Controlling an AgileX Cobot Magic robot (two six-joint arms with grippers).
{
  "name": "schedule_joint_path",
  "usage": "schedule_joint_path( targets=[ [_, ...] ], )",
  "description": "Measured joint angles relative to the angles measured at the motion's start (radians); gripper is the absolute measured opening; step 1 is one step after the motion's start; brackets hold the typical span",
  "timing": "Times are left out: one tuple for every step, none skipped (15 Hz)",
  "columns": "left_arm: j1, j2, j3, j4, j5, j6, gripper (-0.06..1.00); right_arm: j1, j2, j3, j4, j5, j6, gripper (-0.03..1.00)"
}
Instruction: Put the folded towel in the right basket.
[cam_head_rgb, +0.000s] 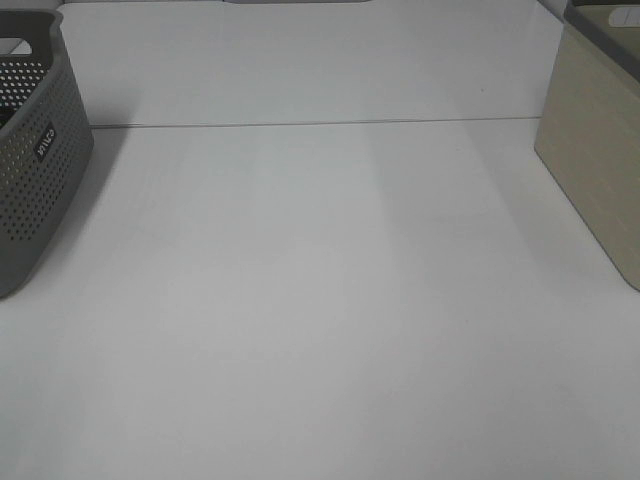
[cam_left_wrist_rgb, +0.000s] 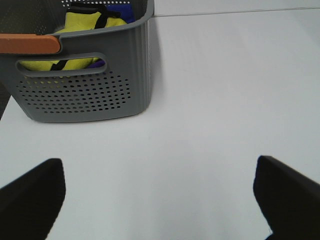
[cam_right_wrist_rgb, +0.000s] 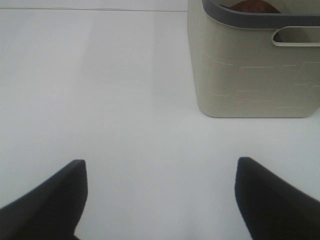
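Two baskets flank a white table (cam_head_rgb: 320, 330) in the high view: a grey perforated basket (cam_head_rgb: 35, 170) at nine o'clock and a beige basket (cam_head_rgb: 595, 170) with a dark grey rim at three o'clock. Neither arm appears in this view.

Left wrist view: the left gripper (cam_left_wrist_rgb: 160, 200) has its dark fingers (cam_left_wrist_rgb: 30, 197) spread wide, nothing between them, above bare tabletop. The grey basket (cam_left_wrist_rgb: 85, 95) stands ahead of it, carrying an orange strip (cam_left_wrist_rgb: 30, 44) along its rim; inside lie a yellow item with black trim (cam_left_wrist_rgb: 87, 22) and a blue item (cam_left_wrist_rgb: 125, 11).

Right wrist view: the right gripper (cam_right_wrist_rgb: 160, 197) is likewise spread wide and empty over the table. The beige basket (cam_right_wrist_rgb: 250, 75) stands ahead, well apart from the fingers. A brown object (cam_right_wrist_rgb: 255, 7) shows just above its rim; whether this is the folded towel cannot be told.
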Motion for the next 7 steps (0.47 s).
schedule_joint_path(
  targets=[
    [0.000,0.000,0.000,0.000,0.000,0.000,0.97,0.000,0.000,0.000,0.000,0.000,0.000,0.77],
    [0.000,0.000,0.000,0.000,0.000,0.000,0.97,0.000,0.000,0.000,0.000,0.000,0.000,0.77],
    [0.000,0.000,0.000,0.000,0.000,0.000,0.97,0.000,0.000,0.000,0.000,0.000,0.000,0.77],
    [0.000,0.000,0.000,0.000,0.000,0.000,0.97,0.000,0.000,0.000,0.000,0.000,0.000,0.77],
    [0.000,0.000,0.000,0.000,0.000,0.000,0.97,0.000,0.000,0.000,0.000,0.000,0.000,0.77],
    [0.000,0.000,0.000,0.000,0.000,0.000,0.97,0.000,0.000,0.000,0.000,0.000,0.000,0.77],
    [0.000,0.000,0.000,0.000,0.000,0.000,0.97,0.000,0.000,0.000,0.000,0.000,0.000,0.77]
  ],
)
